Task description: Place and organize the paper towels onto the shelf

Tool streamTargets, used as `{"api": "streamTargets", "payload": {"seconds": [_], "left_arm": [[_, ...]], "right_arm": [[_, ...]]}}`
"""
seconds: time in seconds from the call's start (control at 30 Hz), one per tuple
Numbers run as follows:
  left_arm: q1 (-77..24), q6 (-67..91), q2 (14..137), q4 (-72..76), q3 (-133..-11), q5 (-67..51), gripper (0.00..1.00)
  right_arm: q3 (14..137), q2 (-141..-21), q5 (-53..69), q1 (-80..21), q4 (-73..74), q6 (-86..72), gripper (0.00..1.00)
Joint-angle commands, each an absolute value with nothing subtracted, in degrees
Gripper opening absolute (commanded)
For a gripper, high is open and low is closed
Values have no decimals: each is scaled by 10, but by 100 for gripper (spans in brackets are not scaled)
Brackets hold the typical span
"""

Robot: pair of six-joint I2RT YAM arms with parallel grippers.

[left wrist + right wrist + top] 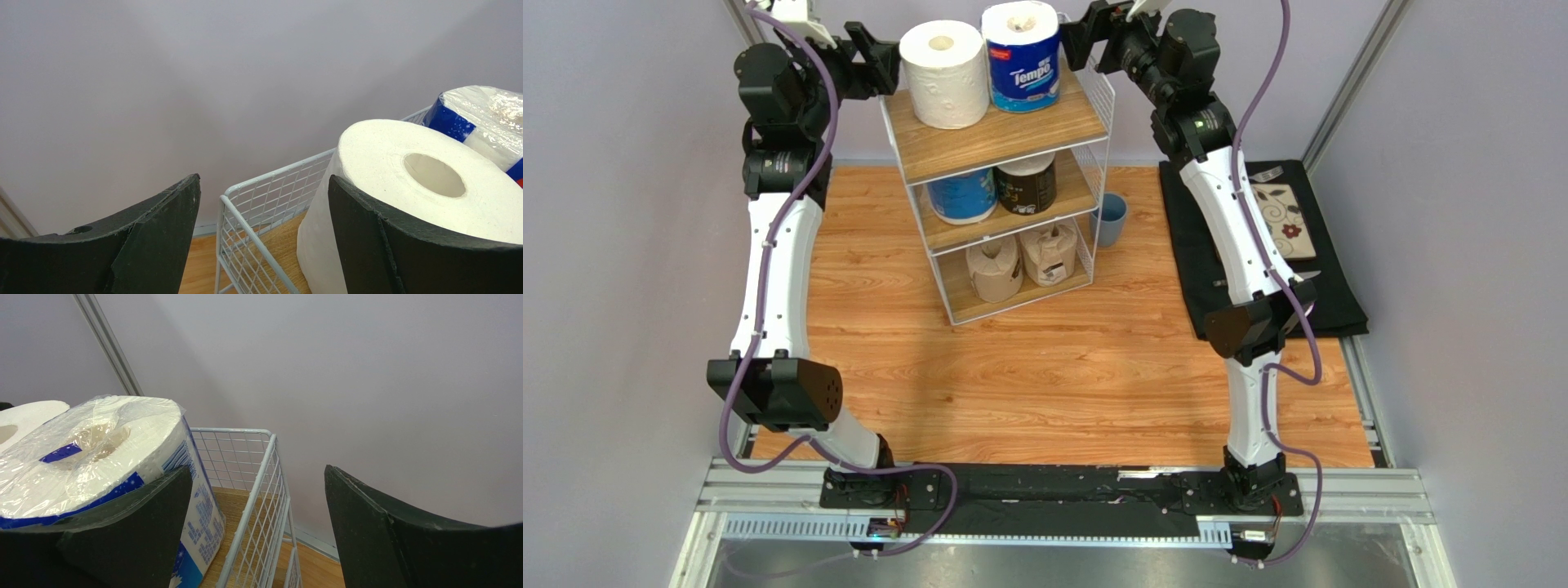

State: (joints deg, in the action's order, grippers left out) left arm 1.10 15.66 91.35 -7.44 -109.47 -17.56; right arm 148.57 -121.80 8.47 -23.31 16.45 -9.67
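Note:
The white wire shelf (995, 142) stands at the table's back middle. Its top board holds the plain white roll (944, 74) and a blue-wrapped roll (1022, 55). The middle board holds another blue-wrapped roll (962, 194) and the dark roll (1027, 184). The bottom board holds two brown rolls (994, 267) (1051, 251). My left gripper (879, 59) is open and empty, straddling the shelf's top left rim (276, 174) beside the white roll (423, 184). My right gripper (1079, 34) is open and empty, straddling the top right rim (261, 471) beside the blue-wrapped roll (92, 453).
A blue cup (1112, 218) stands on the table just right of the shelf. A black mat (1259, 263) with a patterned card (1284, 221) lies at the right. Grey walls close in behind and at both sides.

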Motion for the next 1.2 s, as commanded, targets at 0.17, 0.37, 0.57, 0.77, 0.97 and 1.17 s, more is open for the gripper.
{"api": "streamTargets", "payload": {"seconds": [0.17,0.37,0.57,0.77,0.97,1.17], "left_arm": [[4,142,889,-66,-1100,-220,85],[4,147,878,-63,-1092,-229,85],[4,159,873,-58,-1087,-243,85],[4,163,864,-58,-1076,-253,85],[4,164,847,-53,-1050,-259,85],[4,164,833,-50,-1033,-265,85]], "right_arm": [[1478,-1184,160,-238,126,-76,83],[1471,-1168,175,-237,126,-71,84],[1448,-1144,188,-240,115,-74,84],[1443,-1133,196,-237,115,-76,84],[1414,-1114,203,-237,110,-77,84],[1396,-1107,215,-239,114,-78,84]]}}
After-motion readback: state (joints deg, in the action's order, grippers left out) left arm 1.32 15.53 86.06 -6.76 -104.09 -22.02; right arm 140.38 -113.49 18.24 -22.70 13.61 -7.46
